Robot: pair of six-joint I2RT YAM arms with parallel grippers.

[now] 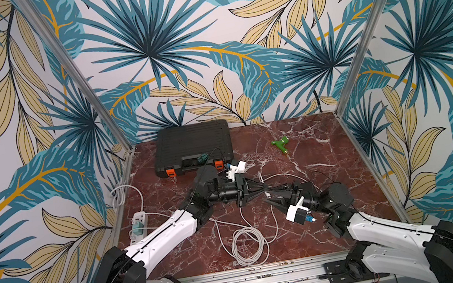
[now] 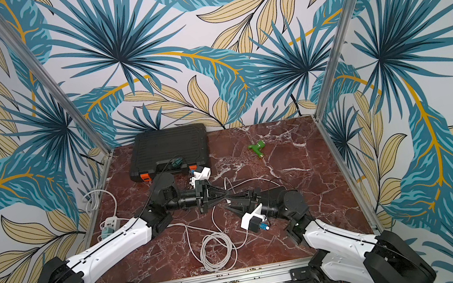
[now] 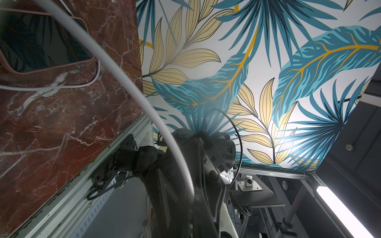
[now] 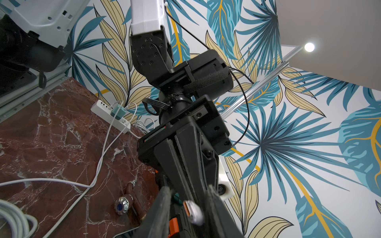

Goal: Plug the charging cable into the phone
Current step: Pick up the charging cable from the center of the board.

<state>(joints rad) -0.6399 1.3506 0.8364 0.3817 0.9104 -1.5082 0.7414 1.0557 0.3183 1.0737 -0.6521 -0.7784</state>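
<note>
Left gripper [image 1: 265, 188], jaws clamped on the charging cable [image 3: 144, 99], offered its plug [image 4: 192, 212] — seemingly for regrasp — to right gripper [image 4: 189, 190], jaws parted.

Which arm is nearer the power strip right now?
Left. The left arm runs its forearm right beside the power strip. The right arm comes in from the opposite side of the table, well apart from it.

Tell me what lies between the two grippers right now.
The charging plug: it sticks out of the shut left gripper into the gap of the open right gripper. The right wrist view shows it best.
</note>
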